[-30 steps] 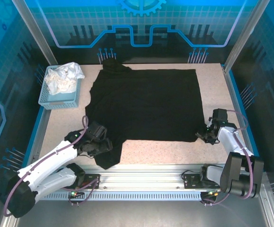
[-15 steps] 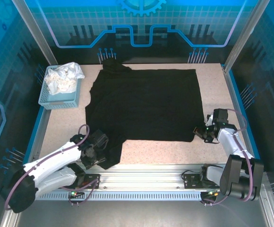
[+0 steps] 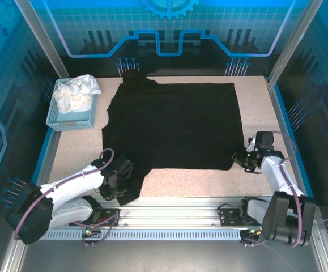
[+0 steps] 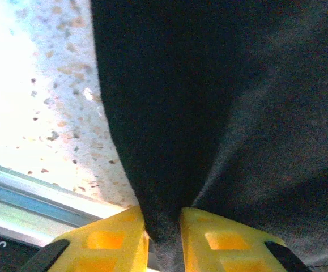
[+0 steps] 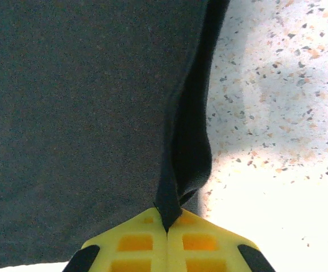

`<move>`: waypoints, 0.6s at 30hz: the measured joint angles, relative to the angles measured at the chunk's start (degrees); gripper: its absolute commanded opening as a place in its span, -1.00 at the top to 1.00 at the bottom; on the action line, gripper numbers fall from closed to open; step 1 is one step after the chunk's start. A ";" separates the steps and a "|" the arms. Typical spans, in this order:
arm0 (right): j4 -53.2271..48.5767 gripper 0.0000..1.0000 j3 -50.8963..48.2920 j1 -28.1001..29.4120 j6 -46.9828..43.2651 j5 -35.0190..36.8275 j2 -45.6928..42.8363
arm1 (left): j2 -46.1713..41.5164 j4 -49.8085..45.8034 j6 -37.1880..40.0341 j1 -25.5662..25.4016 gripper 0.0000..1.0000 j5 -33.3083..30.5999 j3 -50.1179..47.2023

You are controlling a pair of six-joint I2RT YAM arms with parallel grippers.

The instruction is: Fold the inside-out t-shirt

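The black t-shirt [image 3: 172,124] lies spread flat over the middle of the speckled table, no print showing. Its near-left sleeve hangs toward the front rail. My left gripper [image 3: 120,177] is closing on that sleeve; in the left wrist view the yellow fingers [image 4: 110,241] have a ridge of the t-shirt [image 4: 220,102] between them. My right gripper [image 3: 238,160] is shut on the shirt's near-right corner. In the right wrist view the t-shirt's hem fold [image 5: 189,141] runs straight into the closed yellow fingertips [image 5: 135,241].
A light blue basket [image 3: 67,117] holding a white cloth [image 3: 76,93] stands at the back left. Bare speckled table [image 3: 192,182] lies between shirt and the metal front rail [image 3: 175,211]. Frame posts rise at both sides.
My left gripper slid down and toward the front rail, closing on the sleeve. My right gripper rose slightly, and the near-right corner moved with it.
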 measured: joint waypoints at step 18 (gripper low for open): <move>-1.70 1.00 -1.86 -5.03 0.48 2.80 -5.92 | -10.67 3.67 7.37 12.76 1.00 3.54 4.48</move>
